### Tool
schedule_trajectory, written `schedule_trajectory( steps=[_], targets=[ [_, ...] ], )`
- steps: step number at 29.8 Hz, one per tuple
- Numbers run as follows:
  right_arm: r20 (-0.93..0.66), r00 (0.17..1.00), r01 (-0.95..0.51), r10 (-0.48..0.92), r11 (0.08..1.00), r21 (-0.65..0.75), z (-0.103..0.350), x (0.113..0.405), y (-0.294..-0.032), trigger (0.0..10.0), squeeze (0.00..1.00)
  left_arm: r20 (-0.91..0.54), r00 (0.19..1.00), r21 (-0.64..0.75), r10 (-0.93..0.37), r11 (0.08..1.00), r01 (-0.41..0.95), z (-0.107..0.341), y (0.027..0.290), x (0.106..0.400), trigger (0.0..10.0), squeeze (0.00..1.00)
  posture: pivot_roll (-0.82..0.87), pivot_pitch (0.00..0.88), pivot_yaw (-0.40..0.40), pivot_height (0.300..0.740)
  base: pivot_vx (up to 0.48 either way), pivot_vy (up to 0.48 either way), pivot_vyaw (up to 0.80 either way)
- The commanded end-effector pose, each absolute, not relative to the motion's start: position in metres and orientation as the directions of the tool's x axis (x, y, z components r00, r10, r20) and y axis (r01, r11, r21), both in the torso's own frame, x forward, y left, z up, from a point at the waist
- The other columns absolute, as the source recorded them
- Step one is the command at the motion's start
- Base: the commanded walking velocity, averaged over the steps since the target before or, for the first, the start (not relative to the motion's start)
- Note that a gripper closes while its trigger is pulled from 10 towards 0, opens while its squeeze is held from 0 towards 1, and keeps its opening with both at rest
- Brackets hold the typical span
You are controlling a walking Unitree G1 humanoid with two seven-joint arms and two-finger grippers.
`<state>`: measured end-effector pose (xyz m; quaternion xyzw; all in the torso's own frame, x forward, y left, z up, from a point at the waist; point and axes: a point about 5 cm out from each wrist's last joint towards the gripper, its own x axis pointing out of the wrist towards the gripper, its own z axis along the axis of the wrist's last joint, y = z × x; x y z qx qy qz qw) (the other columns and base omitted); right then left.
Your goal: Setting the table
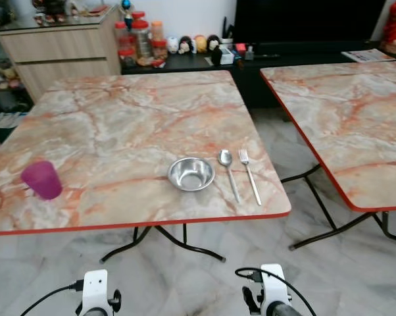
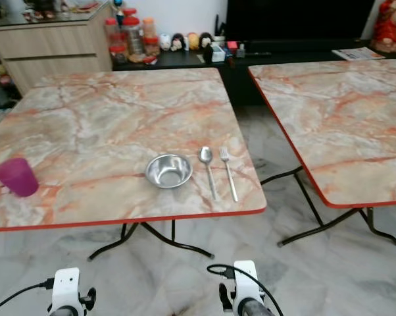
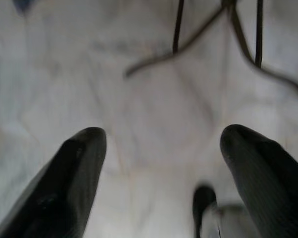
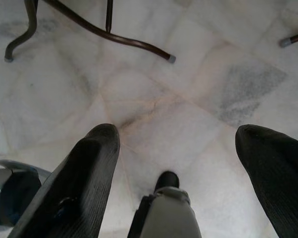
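On the marble-patterned table (image 1: 119,125) near its front right edge stands a steel bowl (image 1: 191,173). A spoon (image 1: 227,166) and a fork (image 1: 249,173) lie side by side just right of the bowl. A purple cup (image 1: 42,179) stands at the table's front left. Both arms hang low in front of the table, over the floor. My left gripper (image 3: 161,163) is open above the marble floor, and my right gripper (image 4: 183,163) is open too, nothing between the fingers of either.
A second marble-patterned table (image 1: 356,112) stands to the right, with a floor gap between the two. A wooden cabinet (image 1: 60,49) and a dark low shelf with jars and figurines (image 1: 178,52) line the back wall. Metal table legs (image 4: 109,34) cross the floor below.
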<state>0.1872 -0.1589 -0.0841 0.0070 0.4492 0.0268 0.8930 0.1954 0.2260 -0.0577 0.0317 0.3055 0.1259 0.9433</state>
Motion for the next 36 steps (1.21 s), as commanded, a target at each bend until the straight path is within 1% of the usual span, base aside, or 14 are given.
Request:
schedule_trajectory(
  steps=[1, 5, 7, 13, 16, 18, 19, 21, 24, 27, 30, 32, 33, 36],
  targets=[
    [-0.803, 0.594, -0.043, 0.052, 0.999, 0.033, -0.084, 0.187, -0.16, 10.0, 0.0, -0.484, 0.83, 0.14, 0.276, 0.961, -0.238, -0.048, 0.231, 0.197, 10.0, 1.0, 0.09, 0.0, 0.003, 0.709, 0.0, 0.0, 0.0],
    [-0.804, 0.593, -0.047, 0.056, 0.998, 0.034, -0.085, 0.186, -0.159, 10.0, 0.0, -0.376, 0.865, 0.157, 0.333, 0.943, -0.295, -0.035, 0.24, 0.187, 10.0, 1.0, 0.12, 0.0, -0.004, 0.709, 0.0, 0.0, 0.0],
    [-0.804, 0.593, -0.047, 0.056, 0.998, 0.034, -0.085, 0.186, -0.159, 10.0, 0.0, -0.376, 0.865, 0.157, 0.333, 0.943, -0.295, -0.035, 0.24, 0.187, 10.0, 1.0, 0.12, 0.0, -0.004, 0.709, 0.0, 0.0, 0.0],
    [-0.795, 0.602, -0.067, 0.076, 0.997, 0.045, -0.082, 0.192, -0.154, 10.0, 0.0, -0.137, 0.91, 0.193, 0.392, 0.911, -0.364, 0.01, 0.245, 0.165, 10.0, 1.0, 0.15, 0.0, -0.017, 0.709, 0.0, 0.0, 0.0],
    [-0.794, 0.604, -0.068, 0.077, 0.997, 0.046, -0.081, 0.193, -0.154, 10.0, 0.0, -0.127, 0.911, 0.193, 0.392, 0.911, -0.365, 0.013, 0.244, 0.164, 10.0, 1.0, 0.15, 0.0, -0.017, 0.709, 0.0, 0.0, 0.0],
    [-0.791, 0.606, -0.077, 0.082, 0.996, 0.045, -0.081, 0.195, -0.154, 10.0, 0.0, 0.02, 0.946, 0.166, 0.323, 0.932, -0.322, 0.05, 0.231, 0.186, 10.0, 1.0, 0.16, 0.0, -0.026, 0.709, 0.0, 0.0, 0.0],
    [-0.79, 0.607, -0.08, 0.084, 0.996, 0.045, -0.08, 0.195, -0.153, 10.0, 0.0, 0.085, 0.955, 0.142, 0.285, 0.945, -0.295, 0.069, 0.224, 0.199, 10.0, 0.0, 0.16, 0.0, -0.025, 0.709, 0.0, 0.0, 0.0],
    [-0.79, 0.607, -0.082, 0.086, 0.996, 0.045, -0.08, 0.196, -0.153, 10.0, 0.0, 0.155, 0.962, 0.112, 0.225, 0.963, -0.243, 0.092, 0.212, 0.217, 10.0, 0.0, 0.16, 0.0, -0.025, 0.709, 0.0, 0.0, 0.0],
    [-0.79, 0.608, -0.08, 0.086, 0.996, 0.047, -0.08, 0.196, -0.152, 10.0, 0.0, 0.173, 0.973, 0.084, 0.15, 0.982, -0.167, 0.105, 0.2, 0.234, 10.0, 0.0, 0.15, 0.0, -0.02, 0.709, 0.0, 0.0, 0.0],
    [-0.787, 0.612, -0.068, 0.078, 0.997, 0.046, -0.08, 0.196, -0.152, 10.0, 0.0, 0.201, 0.979, 0.023, 0.018, 0.999, -0.023, 0.123, 0.172, 0.26, 10.0, 0.0, 0.13, 0.0, -0.009, 0.709, 0.0, 0.0, 0.0],
    [-0.785, 0.615, -0.06, 0.07, 0.997, 0.041, -0.08, 0.196, -0.154, 10.0, 0.0, 0.214, 0.976, -0.02, -0.051, 0.998, 0.057, 0.13, 0.154, 0.274, 10.0, 0.0, 0.1, 0.0, 0.004, 0.709, 0.0, 0.0, 0.0],
    [-0.785, 0.615, -0.06, 0.07, 0.997, 0.041, -0.08, 0.196, -0.154, 10.0, 0.0, 0.214, 0.976, -0.02, -0.051, 0.998, 0.057, 0.13, 0.154, 0.274, 10.0, 0.0, 0.1, 0.0, 0.004, 0.709, 0.0, 0.0, 0.0],
    [-0.786, 0.616, -0.046, 0.058, 0.998, 0.038, -0.08, 0.195, -0.157, 10.0, 0.0, 0.209, 0.973, -0.048, -0.1, 0.992, 0.113, 0.136, 0.141, 0.281, 10.0, 0.0, 0.09, 0.0, 0.009, 0.709, 0.0, 0.0, 0.0],
    [-0.788, 0.614, -0.028, 0.043, 0.999, 0.033, -0.081, 0.193, -0.161, 10.0, 0.0, 0.182, 0.971, -0.087, -0.154, 0.981, 0.172, 0.141, 0.126, 0.292, 10.0, 0.0, 0.09, 0.0, 0.009, 0.709, 0.0, 0.0, 0.0]
  ],
)
